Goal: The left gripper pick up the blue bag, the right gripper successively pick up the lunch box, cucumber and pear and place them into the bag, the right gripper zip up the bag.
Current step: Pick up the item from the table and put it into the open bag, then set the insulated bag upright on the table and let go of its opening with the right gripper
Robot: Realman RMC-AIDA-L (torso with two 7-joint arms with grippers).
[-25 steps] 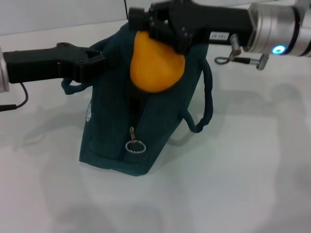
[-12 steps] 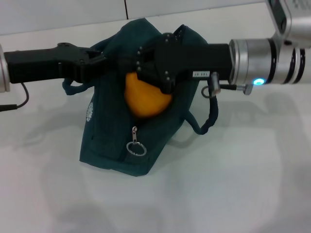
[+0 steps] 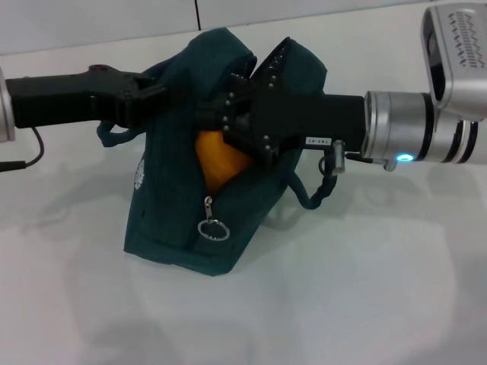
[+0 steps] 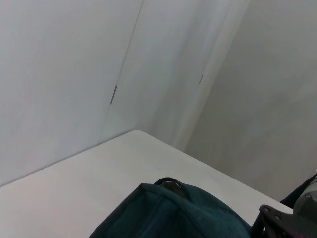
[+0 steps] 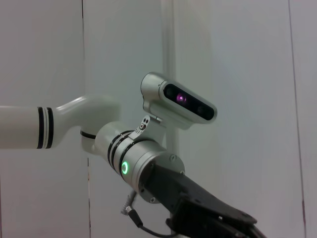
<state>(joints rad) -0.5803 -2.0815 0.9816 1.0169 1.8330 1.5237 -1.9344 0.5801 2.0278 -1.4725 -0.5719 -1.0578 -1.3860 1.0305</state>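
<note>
While the left gripper (image 3: 156, 97) pinched the soft blue bag (image 3: 171, 220) open, the right gripper (image 3: 228, 129), fingers clamped round the smooth, bruisable pear (image 3: 217, 163), sat inside its mouth.

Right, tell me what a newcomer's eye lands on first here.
The orange-yellow pear, bright in the open mouth of the blue bag at the middle of the white table. The right gripper reaches in from the right, closed on the pear, its wrist light glowing blue. The left gripper holds the bag's upper edge from the left.
</note>
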